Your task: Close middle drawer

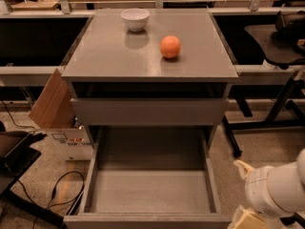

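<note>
The middle drawer (150, 190) is pulled far out toward me at the bottom of the grey cabinet. Its deep grey box is empty, and its flat front (147, 221) lies along the lower frame edge. Above it a shallower drawer front (148, 111) sits nearly flush under the cabinet top. My gripper (249, 219) is at the bottom right corner, to the right of the open drawer's front corner and apart from it, at the left end of the white arm segment (276, 190). It is partly cut off by the frame edge.
A white bowl (135, 19) and an orange (170, 46) rest on the cabinet top (109, 56). A cardboard box (55, 104) leans at the cabinet's left. Cables (57, 194) lie on the floor at left. Black desk legs (267, 123) stand at right.
</note>
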Controlling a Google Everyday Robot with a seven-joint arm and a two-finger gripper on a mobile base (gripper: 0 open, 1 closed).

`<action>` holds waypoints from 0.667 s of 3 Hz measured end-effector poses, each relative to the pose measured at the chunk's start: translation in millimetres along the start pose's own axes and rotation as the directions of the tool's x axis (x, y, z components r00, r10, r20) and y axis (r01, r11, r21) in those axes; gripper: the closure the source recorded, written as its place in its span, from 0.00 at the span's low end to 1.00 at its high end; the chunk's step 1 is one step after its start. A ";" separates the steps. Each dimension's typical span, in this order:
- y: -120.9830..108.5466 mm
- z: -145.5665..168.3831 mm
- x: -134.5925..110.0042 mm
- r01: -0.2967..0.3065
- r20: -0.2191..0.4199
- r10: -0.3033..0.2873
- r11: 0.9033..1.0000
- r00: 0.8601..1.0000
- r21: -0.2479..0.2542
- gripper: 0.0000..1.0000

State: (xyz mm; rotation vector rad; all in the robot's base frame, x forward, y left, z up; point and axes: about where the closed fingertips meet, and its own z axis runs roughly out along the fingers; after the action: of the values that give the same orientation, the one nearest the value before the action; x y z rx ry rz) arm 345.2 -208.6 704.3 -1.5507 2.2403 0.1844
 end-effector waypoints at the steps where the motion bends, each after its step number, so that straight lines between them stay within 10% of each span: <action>1: 4.4 18.7 6.6 -0.026 -0.005 0.025 0.999 1.000 -0.039 0.00; 2: 20.6 45.0 8.1 -0.012 -0.002 0.012 0.998 1.000 -0.056 0.02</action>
State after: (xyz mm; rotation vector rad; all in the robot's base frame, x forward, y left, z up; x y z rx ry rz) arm 335.3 -193.0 657.7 -1.5669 2.2646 0.2516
